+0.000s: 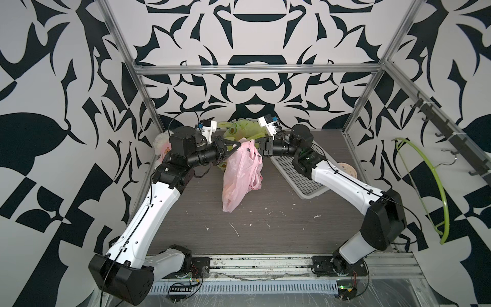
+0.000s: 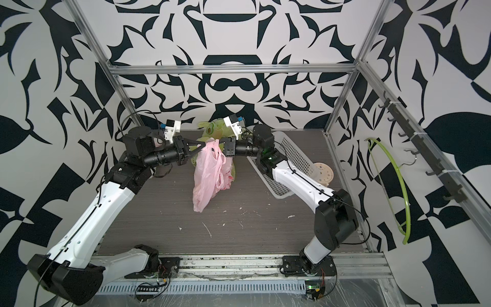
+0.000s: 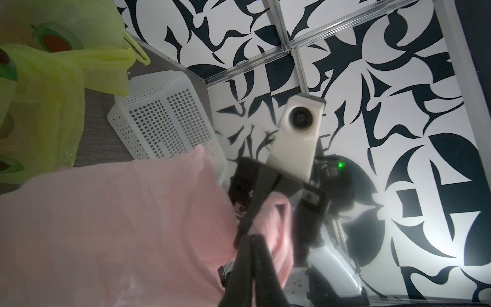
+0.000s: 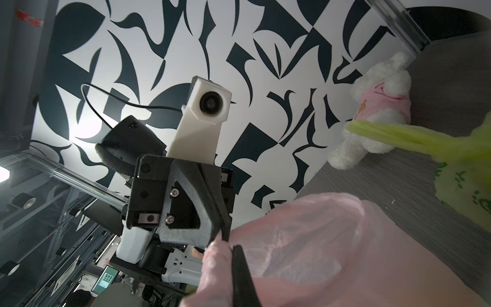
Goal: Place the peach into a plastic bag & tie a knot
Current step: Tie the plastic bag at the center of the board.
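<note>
Pink plastic bag (image 1: pixel 239 180) held up by its bunched top, left gripper (image 1: pixel 238 145) and right gripper (image 1: pixel 254 142) both pinching it, facing each other.

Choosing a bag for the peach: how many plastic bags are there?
2. The pink bag hangs lifted in the middle of the scene; the green avocado-print bag lies behind it by the back wall. Another could be hidden behind them.
</note>
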Robot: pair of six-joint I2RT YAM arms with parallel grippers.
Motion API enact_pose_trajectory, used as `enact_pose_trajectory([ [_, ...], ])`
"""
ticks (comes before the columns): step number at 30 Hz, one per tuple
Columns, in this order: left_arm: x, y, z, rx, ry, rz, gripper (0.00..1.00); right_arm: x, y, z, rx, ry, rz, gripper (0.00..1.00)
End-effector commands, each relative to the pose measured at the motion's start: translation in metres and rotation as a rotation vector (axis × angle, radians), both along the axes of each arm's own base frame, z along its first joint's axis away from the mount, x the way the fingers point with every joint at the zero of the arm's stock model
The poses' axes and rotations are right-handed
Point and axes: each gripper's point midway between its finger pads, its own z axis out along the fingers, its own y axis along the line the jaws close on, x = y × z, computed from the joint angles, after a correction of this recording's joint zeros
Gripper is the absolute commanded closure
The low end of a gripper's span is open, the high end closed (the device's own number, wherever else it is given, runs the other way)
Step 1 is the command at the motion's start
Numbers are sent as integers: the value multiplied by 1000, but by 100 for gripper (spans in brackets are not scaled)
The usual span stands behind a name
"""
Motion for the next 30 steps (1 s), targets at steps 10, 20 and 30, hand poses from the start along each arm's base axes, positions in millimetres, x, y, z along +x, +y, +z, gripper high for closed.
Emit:
enact_pose_trajectory([
  [10,21,-2,-118,27,149,24,100,-6,-15,-105,-283,-4,-50,86],
  [20,23,-6,-124,23,160,0,100,4,-55,-120,-551,-76,-224,60],
  [30,24,-6,-122,18,155,-1,100,-23,-80,-79,-541,-78,-265,60],
])
